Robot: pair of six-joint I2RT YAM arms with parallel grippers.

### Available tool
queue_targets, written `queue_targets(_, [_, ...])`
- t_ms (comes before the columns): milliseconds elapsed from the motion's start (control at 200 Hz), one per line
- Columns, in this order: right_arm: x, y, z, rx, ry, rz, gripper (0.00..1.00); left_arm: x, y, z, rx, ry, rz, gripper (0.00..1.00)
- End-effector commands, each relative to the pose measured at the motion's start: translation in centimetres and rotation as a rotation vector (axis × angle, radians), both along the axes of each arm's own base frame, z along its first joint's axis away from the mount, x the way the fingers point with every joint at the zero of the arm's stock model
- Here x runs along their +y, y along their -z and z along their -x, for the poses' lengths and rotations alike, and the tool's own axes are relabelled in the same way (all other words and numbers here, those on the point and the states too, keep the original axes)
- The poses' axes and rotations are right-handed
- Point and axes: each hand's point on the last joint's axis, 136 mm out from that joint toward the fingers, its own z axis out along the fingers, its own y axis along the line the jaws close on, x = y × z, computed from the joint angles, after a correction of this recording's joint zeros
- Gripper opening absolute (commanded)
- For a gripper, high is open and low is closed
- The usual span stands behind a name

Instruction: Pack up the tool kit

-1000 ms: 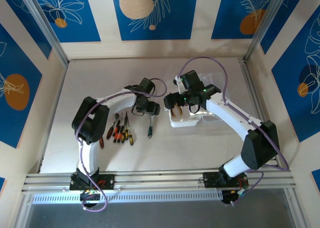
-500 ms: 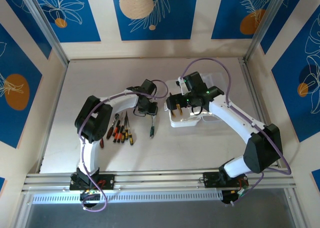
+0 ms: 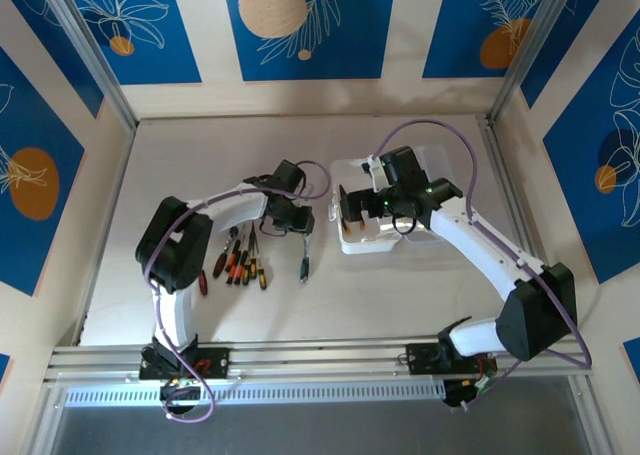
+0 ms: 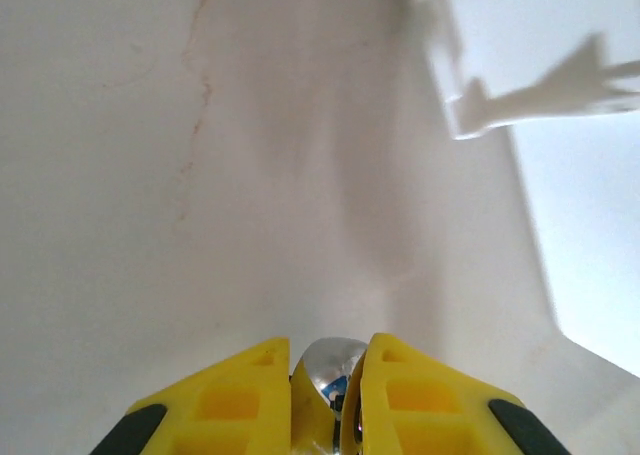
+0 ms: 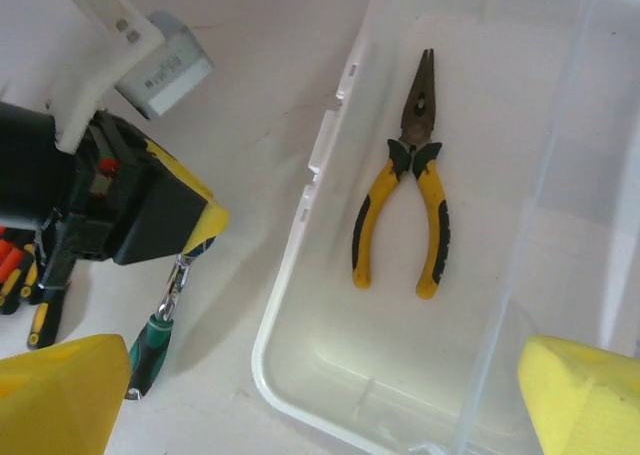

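Note:
The tool kit's translucent white case (image 3: 362, 247) lies open right of centre. Yellow-handled pliers (image 5: 405, 205) rest inside it, near the case rim (image 5: 288, 275). My left gripper (image 3: 301, 225) is shut on the chrome head (image 4: 335, 367) of the ratchet (image 5: 152, 347), just left of the case. The ratchet's green handle (image 3: 303, 265) points toward the near edge. Whether the handle touches the table I cannot tell. My right gripper (image 5: 320, 405) is open above the case, nothing between its fingers. In the right wrist view my left gripper (image 5: 150, 210) is at the left.
Several red, orange and yellow-handled screwdrivers lie in a row left of the ratchet. The case lid (image 3: 435, 165) stands open toward the back right. A corner of the case (image 4: 560, 75) shows at the upper right in the left wrist view.
My left gripper closed on the ratchet's head. The right gripper drifted right over the case, still open.

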Motion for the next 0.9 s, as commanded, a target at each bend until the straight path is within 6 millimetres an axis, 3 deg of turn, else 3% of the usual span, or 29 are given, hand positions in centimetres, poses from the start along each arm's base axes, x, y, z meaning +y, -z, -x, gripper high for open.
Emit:
queue_targets(0, [1.1,-1.4,1.2,-0.01,-0.056,-0.097,0.99,-1.2,-6.7,-0.6,-0.062,0.002,0.19,0.0])
queue_targets(245, [3.6,-1.9,2.6,0.022,-0.091,-0.231,0.96,-3.7,-14.7,-1.6,-0.122,0.009,0.456,0.0])
queue_targets(455, [5.4,-1.5,2.9,0.037,-0.097,-0.245,0.85,-4.6,-18.7,-2.9,-0.183,-0.004,0.549,0.0])
queue_targets(775, [8.0,-0.8,1.9,0.057,-0.111,-0.239,0.63,-5.4,-20.3,-3.3,-0.191,-0.004,0.624,0.0])
queue_targets(895, [8.4,-1.1,1.5,0.039,-0.111,-0.234,0.41,-5.3,-20.0,-3.2,-0.188,-0.004,0.619,0.0])
